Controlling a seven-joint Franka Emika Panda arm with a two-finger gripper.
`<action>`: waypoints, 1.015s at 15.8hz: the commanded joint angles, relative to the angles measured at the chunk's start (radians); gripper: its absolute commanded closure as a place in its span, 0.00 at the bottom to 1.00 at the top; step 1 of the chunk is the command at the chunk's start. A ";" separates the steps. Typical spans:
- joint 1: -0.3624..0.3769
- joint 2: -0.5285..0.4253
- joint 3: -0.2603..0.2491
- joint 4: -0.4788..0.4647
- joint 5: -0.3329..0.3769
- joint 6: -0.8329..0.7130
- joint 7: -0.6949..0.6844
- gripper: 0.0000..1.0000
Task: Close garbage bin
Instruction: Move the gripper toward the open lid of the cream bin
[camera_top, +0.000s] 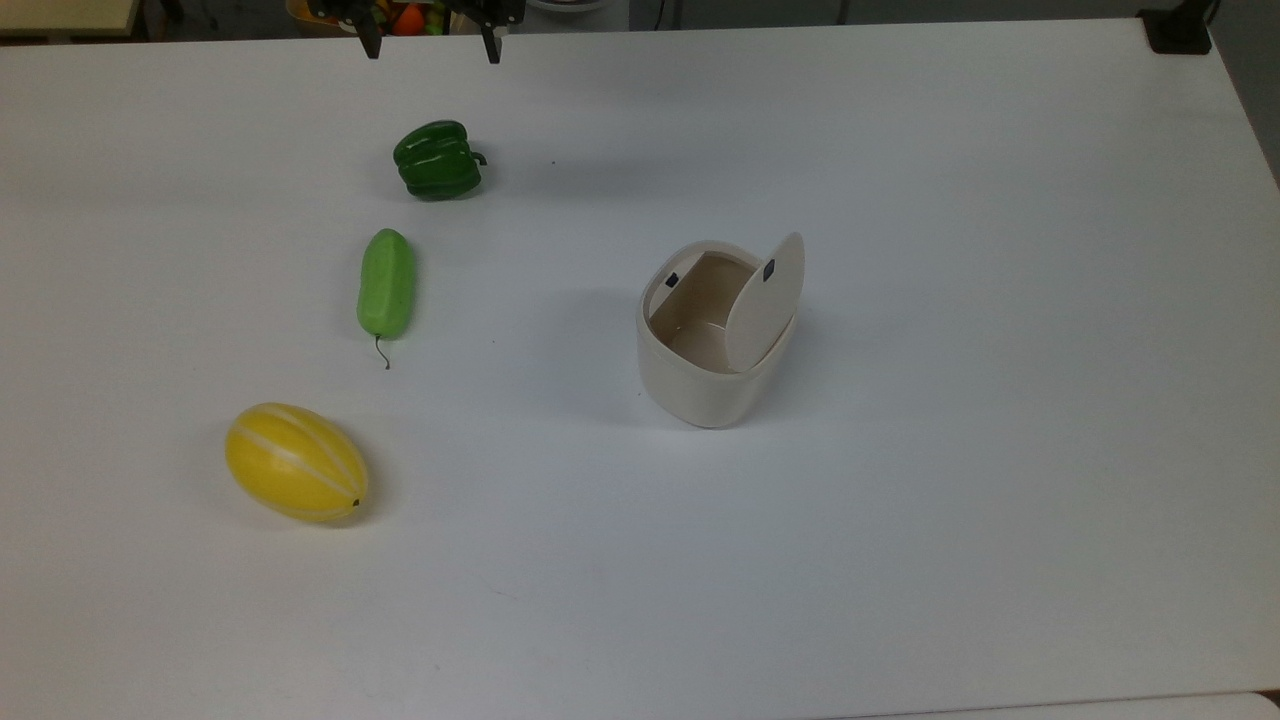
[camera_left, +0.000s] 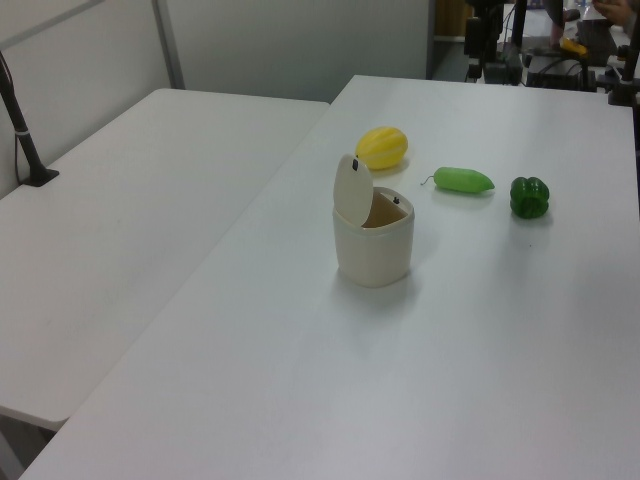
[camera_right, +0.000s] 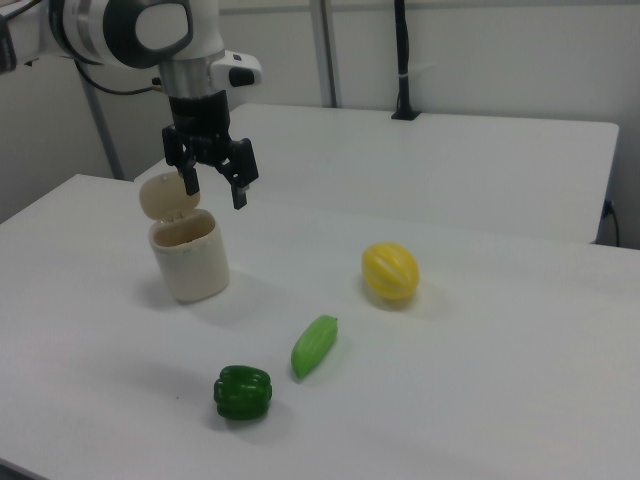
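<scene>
The garbage bin (camera_top: 700, 395) is a cream tub standing mid-table with its flat lid (camera_top: 765, 300) tipped up on its hinge and the tan inside showing. The left view has the garbage bin (camera_left: 375, 250) with the lid (camera_left: 352, 190) upright, and the right view shows the garbage bin (camera_right: 190, 260) too. My gripper (camera_right: 215, 190) hangs open in the air with nothing between its fingers, just right of the lid (camera_right: 168, 195) in the right view. In the top view my gripper (camera_top: 430, 45) pokes in at the upper edge, beyond the green pepper.
On the top view's left lie a green pepper (camera_top: 438, 160), a light green gourd (camera_top: 386, 284) and a yellow melon (camera_top: 296, 462). A second white table (camera_left: 130, 220) adjoins on the left view's left. A dark post base (camera_top: 1180, 35) sits at the top view's upper right corner.
</scene>
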 joint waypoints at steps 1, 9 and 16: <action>0.015 0.002 0.006 -0.020 0.019 0.029 -0.039 0.16; 0.095 0.031 0.006 -0.014 0.097 0.153 -0.271 1.00; 0.220 0.109 0.006 0.042 0.150 0.392 -0.468 1.00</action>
